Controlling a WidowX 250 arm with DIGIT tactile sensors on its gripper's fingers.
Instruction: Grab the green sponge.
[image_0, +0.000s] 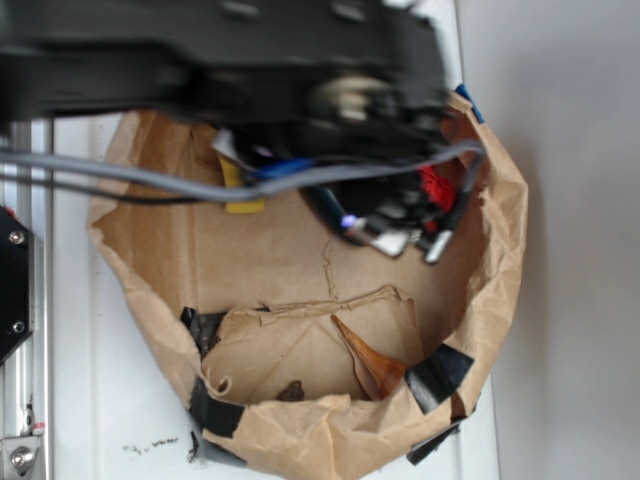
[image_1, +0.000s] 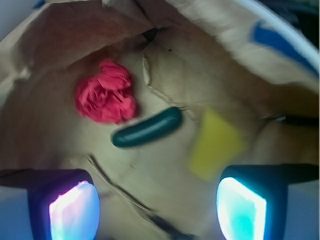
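Cucumber (image_1: 147, 128) left of sponge (image_1: 214, 144), red cloth (image_1: 106, 98) beyond

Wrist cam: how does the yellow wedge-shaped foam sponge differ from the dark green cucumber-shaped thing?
Colour: the yellow wedge-shaped foam sponge is bright and matte; the dark green cucumber-shaped thing is glossy.
Shape: the sponge is flat and widens toward one end; the cucumber-shaped thing is a rounded, slim cylinder.
Position: the sponge lies nearer the lit right finger pad; the cucumber-shaped thing sits beside the red ruffled cloth ball.
Both rest on brown paper, ungrasped.
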